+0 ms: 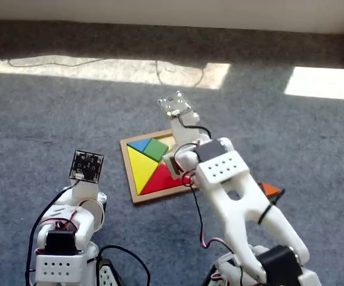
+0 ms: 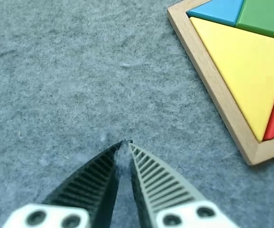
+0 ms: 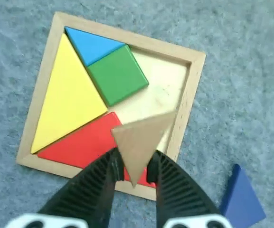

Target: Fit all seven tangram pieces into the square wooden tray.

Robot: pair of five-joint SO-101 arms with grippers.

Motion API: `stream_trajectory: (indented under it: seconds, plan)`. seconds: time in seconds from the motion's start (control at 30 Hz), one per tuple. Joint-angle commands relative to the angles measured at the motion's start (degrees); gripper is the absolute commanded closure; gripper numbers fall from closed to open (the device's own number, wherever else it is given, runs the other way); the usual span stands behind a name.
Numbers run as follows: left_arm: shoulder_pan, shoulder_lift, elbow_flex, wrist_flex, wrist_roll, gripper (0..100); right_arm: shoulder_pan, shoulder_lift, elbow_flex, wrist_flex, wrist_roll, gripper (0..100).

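Observation:
The square wooden tray (image 1: 131,179) (image 2: 212,90) (image 3: 193,61) lies on the grey carpet with a blue triangle (image 3: 91,43), a green square (image 3: 117,73), a big yellow triangle (image 3: 65,99) and a red triangle (image 3: 82,145) fitted in it. My right gripper (image 3: 133,166) hangs above the tray, shut on a tan triangle (image 3: 139,140) held over the bare part of the tray. My left gripper (image 2: 126,152) is shut with nothing in it, low over the carpet beside the tray's corner.
A dark blue piece (image 3: 241,199) lies on the carpet outside the tray. An orange piece (image 1: 269,189) lies by the right arm (image 1: 237,196). A cable (image 1: 70,59) runs along the far carpet.

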State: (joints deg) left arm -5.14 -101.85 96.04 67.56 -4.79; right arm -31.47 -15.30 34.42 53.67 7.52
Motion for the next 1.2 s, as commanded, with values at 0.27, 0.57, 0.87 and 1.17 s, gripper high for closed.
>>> stream_trajectory:
  seconds: [0.27,0.57,0.87,1.17]
  plan:
    - [-0.7,-2.3,1.2,-0.1,-0.2,99,-0.7,19.8,-18.1,1.5,0.5,95.3]
    - [-0.7,-2.3,1.2,-0.1,-0.2,99,0.7,15.5,-20.3,3.7,0.4,95.3]
    - [-0.7,-2.3,1.2,-0.1,-0.2,99,0.7,15.7,-19.8,4.1,-5.2,80.8]
    - [-0.7,-2.3,1.2,-0.1,-0.2,99,0.0,26.7,-20.4,3.8,-4.8,80.3]
